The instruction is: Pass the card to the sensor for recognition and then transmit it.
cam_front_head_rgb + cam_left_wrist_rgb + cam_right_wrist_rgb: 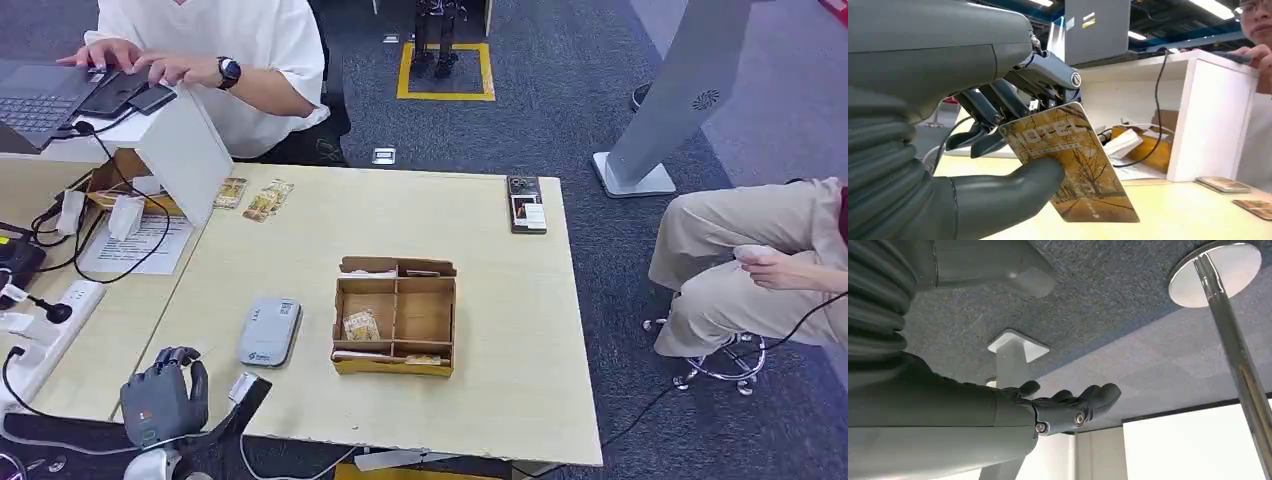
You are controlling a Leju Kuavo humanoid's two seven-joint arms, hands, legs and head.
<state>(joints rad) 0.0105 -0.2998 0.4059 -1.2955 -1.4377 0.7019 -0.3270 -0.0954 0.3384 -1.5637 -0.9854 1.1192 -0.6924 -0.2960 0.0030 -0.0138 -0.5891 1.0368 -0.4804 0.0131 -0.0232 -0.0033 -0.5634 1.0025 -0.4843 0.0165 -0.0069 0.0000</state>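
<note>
My left hand [165,400] hovers at the table's front left corner, just short of the grey card sensor [269,331]. In the left wrist view, a yellow card [1073,160] printed with an autumn tree avenue is pinched between the thumb [1013,190] and the dark fingers [993,120] of this left hand [998,150]. A cardboard box [394,328] with compartments stands mid-table, a card [361,326] lying in one of them. My right hand [1068,407] hangs below the table over the carpet, fingers loosely extended and holding nothing.
A phone [527,204] lies at the table's far right edge. Loose cards [262,200] sit near a white stand [185,150]. A person types at a laptop [40,95] behind. Another person [760,265] sits at the right. A power strip [45,330] and cables lie at the left.
</note>
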